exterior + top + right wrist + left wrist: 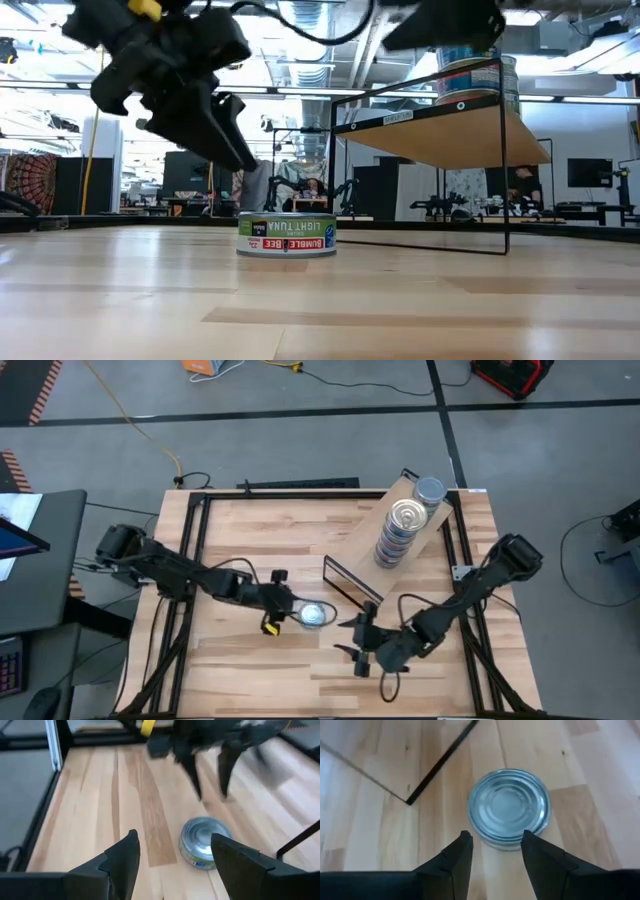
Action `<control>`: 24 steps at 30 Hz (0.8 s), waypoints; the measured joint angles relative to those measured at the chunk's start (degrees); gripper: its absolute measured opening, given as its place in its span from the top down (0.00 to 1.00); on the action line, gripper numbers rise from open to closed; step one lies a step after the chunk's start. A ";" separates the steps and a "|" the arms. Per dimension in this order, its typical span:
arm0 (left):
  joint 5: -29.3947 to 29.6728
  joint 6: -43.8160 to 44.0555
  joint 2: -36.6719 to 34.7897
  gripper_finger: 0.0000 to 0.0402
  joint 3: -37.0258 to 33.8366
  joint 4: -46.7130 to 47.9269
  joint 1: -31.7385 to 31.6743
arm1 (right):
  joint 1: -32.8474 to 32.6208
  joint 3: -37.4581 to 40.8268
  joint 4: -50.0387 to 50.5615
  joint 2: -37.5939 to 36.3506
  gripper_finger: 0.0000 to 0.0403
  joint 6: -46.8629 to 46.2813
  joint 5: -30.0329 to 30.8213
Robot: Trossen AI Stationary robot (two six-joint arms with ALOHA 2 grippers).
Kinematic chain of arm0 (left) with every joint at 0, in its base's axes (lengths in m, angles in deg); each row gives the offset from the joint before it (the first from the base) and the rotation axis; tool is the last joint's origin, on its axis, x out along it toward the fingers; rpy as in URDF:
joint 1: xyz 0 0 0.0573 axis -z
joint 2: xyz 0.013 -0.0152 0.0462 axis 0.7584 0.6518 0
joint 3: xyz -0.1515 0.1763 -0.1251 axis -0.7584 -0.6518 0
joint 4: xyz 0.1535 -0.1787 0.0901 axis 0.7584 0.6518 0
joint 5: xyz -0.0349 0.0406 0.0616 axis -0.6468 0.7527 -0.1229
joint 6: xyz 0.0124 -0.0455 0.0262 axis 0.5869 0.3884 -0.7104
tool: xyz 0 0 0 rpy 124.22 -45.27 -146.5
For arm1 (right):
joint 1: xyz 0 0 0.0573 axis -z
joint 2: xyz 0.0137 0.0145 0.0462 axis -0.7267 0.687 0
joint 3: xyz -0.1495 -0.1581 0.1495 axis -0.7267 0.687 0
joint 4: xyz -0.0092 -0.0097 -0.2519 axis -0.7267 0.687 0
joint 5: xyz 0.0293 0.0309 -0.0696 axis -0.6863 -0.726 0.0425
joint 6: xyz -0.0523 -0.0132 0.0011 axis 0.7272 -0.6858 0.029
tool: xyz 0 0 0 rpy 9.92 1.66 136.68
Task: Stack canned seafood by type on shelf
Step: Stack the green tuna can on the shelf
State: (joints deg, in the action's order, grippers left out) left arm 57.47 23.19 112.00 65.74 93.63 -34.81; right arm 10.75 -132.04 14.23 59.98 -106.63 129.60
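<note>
One tin of canned seafood (313, 615) stands upside down on the wooden tabletop, with a silver lid (509, 807) and a blue-and-green label (287, 235). My left gripper (497, 845) is open just left of the tin and above it, its fingers slanting down toward the tin without touching it (225, 125). My right gripper (175, 852) is open on the tin's right side, pointing at the tin (204, 842) from a short way off. The shelf (400, 510) at the back right carries two stacks of tins (403, 528).
The shelf's thin black frame (440, 762) comes down to the table just beyond the tin, and its board (450, 125) hangs over that spot. Bare tabletop (240, 660) lies toward the near and left edges. Black rails (190, 560) run along the table's sides.
</note>
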 joint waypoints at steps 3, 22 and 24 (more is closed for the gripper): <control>-1.07 -0.52 -1.97 0.61 -4.30 -4.80 -2.16 | 1.97 -0.25 0.31 1.71 0.33 1.56 -2.59; -8.99 1.70 0.08 0.61 -11.02 -14.14 -8.52 | 13.97 -0.23 4.05 10.90 0.33 -5.44 -21.60; -9.05 1.58 2.88 0.61 -10.68 -17.73 -7.24 | 13.93 -0.25 4.25 10.90 0.33 -5.43 -21.60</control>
State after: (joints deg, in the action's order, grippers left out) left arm 48.42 24.77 114.89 55.06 75.91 -42.05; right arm 24.68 -132.28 18.49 70.88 -112.06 108.00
